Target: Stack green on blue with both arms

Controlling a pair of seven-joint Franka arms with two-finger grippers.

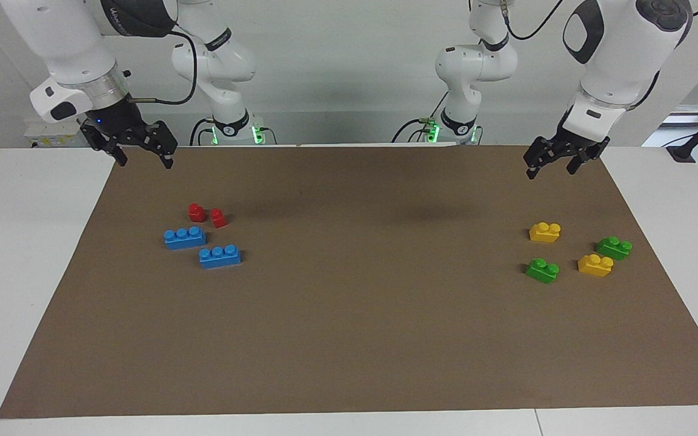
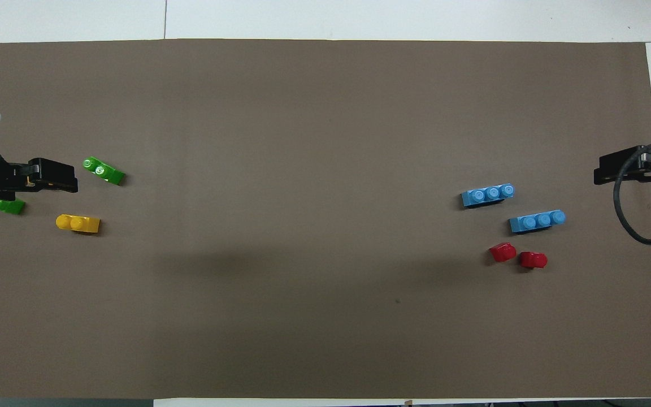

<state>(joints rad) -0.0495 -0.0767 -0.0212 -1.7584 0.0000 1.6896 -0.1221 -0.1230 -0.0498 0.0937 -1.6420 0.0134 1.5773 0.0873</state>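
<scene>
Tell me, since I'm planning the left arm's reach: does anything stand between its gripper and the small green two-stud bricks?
Nothing lies between the raised left gripper and the green brick farther from the robots; the other green brick looks unobstructed.

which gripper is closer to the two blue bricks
Right. The right gripper hangs at the blue bricks' end of the table; the left gripper is up at the other end, by the green bricks.
</scene>
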